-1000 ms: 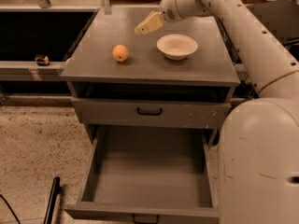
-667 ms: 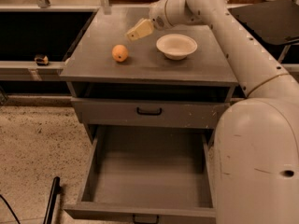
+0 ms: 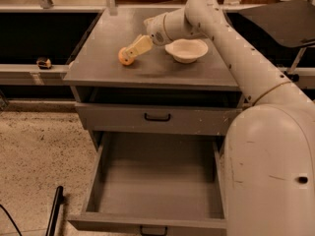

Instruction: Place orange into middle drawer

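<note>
Orange (image 3: 122, 57): sitting on the cabinet top (image 3: 147, 70), well left of the bowl (image 3: 186, 50).
Gripper (image 3: 129, 54): right up against the orange, touching it; gripping or not, cannot tell.
Drawer (image 3: 157, 181): pulled wide open below.

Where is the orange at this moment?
The orange sits on the cabinet top, left of the white bowl, with the gripper at its right side.
</note>
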Controlling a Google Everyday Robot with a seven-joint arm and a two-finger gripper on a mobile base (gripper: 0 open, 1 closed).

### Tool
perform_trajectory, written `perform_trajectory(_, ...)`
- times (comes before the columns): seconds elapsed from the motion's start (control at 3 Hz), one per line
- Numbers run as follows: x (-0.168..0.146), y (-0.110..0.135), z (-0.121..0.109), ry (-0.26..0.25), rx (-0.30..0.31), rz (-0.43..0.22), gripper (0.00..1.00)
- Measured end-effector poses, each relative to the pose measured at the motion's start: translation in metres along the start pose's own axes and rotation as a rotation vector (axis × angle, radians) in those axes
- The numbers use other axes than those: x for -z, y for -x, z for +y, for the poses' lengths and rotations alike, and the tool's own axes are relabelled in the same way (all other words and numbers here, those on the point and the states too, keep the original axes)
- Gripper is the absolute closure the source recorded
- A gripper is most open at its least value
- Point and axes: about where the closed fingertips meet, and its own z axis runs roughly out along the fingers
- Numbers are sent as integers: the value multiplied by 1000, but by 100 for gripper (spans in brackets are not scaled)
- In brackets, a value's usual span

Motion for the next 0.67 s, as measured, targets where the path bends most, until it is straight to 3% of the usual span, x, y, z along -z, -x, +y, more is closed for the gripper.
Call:
perform_trajectory(0.33,-21,-10,13,36,8,27,0)
perform_trajectory(0.67,-36,-14,23,67,22,31,18)
